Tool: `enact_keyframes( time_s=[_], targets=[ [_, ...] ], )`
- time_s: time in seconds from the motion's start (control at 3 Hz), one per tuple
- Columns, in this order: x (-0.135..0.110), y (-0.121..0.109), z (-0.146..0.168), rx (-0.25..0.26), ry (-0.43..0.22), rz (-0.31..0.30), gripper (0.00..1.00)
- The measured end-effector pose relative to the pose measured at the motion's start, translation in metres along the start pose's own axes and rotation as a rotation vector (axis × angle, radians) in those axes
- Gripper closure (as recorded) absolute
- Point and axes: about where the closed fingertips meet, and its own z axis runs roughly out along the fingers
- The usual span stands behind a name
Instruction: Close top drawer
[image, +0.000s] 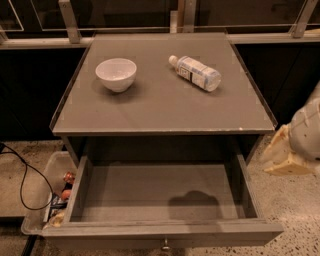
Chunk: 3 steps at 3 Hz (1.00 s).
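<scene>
Gripper (286, 156) hung low off the right side of the cabinet (160, 107), near the top drawer (160, 231) but apart from it (open or closed, I could not tell), probably staged to reach the front panel. The drawer stood pulled far out below the cabinet's top, grey, shallow, empty, knob (165, 244) centred.

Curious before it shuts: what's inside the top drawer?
Only bare floor shows in the top drawer; its front panel hides the nearest strip. The gripper hangs right of it.

Gripper (281, 156), at the right edge of the frame: cream-coloured angular body joined to a rounded, pale grey arm housing (307, 131)
</scene>
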Motion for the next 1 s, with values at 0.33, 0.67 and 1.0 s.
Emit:
enact_keyframes(
  time_s=[0.33, 0.67, 1.0],
  targets=[
    [0.0028, 0.0031, 0.0035, -0.003, 0.000, -0.006, 0.89],
    [0.0027, 0.0031, 0.0035, -0.003, 0.000, -0.006, 1.00],
    [0.0014, 0.0119, 0.0134, 0.014, -0.056, 0.007, 1.00]
  ],
)
